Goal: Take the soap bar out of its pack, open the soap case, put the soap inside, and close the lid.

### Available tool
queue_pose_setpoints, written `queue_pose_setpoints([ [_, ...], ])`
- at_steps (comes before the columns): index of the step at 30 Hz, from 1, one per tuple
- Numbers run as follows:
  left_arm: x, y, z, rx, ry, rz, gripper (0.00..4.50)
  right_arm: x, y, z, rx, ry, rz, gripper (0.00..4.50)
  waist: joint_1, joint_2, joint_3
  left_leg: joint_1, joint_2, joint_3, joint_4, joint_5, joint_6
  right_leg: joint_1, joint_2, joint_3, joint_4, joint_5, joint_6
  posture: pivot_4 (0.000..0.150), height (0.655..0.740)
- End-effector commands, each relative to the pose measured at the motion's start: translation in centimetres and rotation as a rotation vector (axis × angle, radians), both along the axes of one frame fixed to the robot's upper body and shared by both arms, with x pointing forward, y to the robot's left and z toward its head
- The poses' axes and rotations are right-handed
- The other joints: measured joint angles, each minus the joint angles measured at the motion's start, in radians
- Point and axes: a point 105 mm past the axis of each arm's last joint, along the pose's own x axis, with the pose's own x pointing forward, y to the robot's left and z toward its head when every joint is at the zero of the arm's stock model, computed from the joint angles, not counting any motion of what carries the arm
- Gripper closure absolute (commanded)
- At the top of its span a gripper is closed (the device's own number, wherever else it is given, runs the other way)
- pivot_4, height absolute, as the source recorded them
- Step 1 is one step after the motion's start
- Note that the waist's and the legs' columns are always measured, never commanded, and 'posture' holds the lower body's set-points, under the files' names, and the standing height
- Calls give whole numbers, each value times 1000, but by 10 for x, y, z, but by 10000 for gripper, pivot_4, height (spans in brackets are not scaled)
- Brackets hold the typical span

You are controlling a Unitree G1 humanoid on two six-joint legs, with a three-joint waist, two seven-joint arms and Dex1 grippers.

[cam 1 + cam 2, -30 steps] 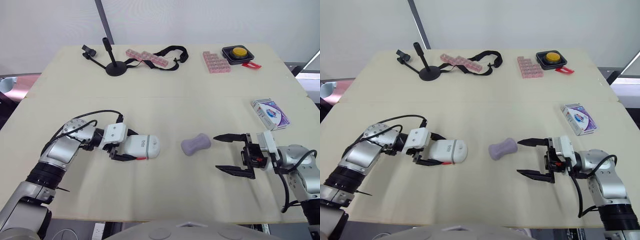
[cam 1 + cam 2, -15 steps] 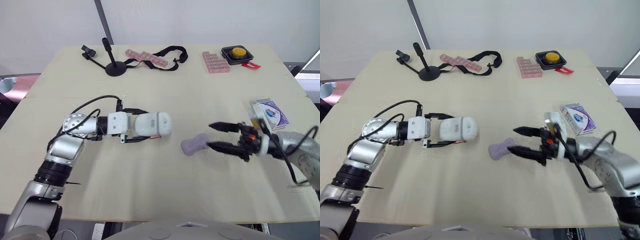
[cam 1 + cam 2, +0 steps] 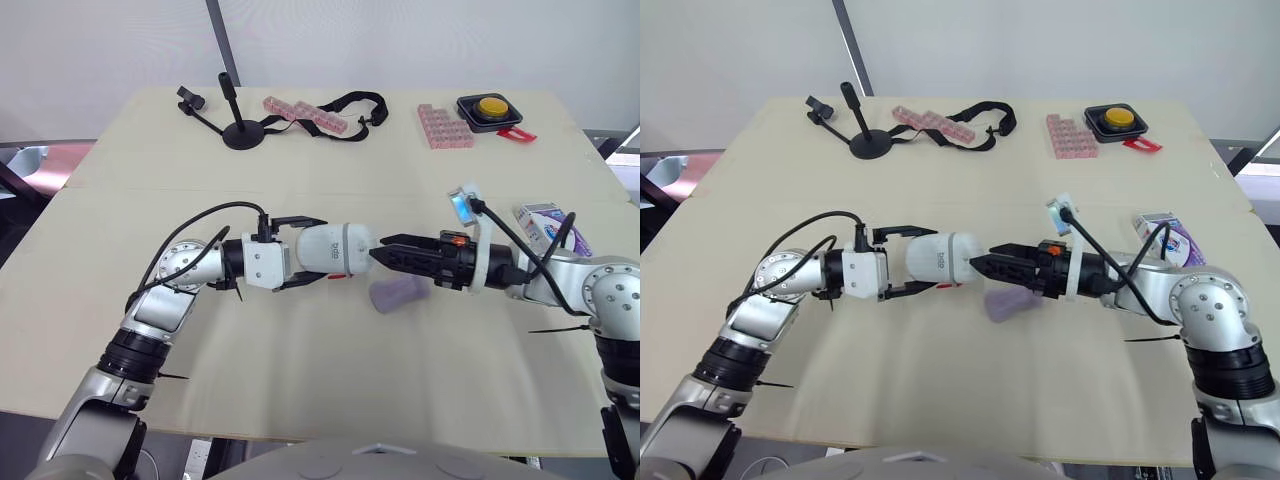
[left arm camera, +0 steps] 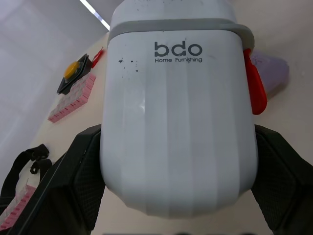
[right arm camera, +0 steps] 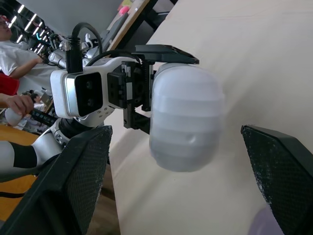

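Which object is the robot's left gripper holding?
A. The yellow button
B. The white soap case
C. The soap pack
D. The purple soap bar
B: the left gripper has its black fingers pressed on both sides of the white soap case, while the purple soap bar lies on the table.

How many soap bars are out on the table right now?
1. The purple soap bar lies on the table beside the right gripper, near the end of the white soap case. The inside of the soap pack is hidden.
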Motion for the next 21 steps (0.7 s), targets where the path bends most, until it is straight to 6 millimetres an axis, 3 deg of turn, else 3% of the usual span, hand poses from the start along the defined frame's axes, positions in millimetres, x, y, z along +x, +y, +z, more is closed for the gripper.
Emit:
queue_pose_setpoints([
  [1, -3, -3, 10, -13, -47, -16, 10337, -3, 5, 8, 16, -4, 29, 0, 1, 0, 0, 0, 0, 0, 0, 0, 0, 0, 0, 0, 0, 0, 0, 1500, 7343],
  [14, -5, -7, 11, -8, -39, -28, 10337, -3, 12, 3, -2, 28, 40, 0, 20, 0, 0, -4, 0, 0, 0, -1, -4, 0, 2, -1, 0, 1, 1, 1500, 7343],
  [17, -6, -8, 11, -9, -37, -30, 10337, -2, 14, 3, 6, 34, 41, 7766, 22, 0, 0, -4, 0, 0, 1, -1, -4, 0, 2, -1, 0, 1, 1, 1500, 7343],
  [21, -6, -8, 12, -9, -37, -23, 10337, -1, 15, 2, 9, 41, 45, 21323, 24, 0, 0, -6, 0, 0, 1, -1, -4, 0, 2, -1, 0, 1, 1, 1500, 7343],
])
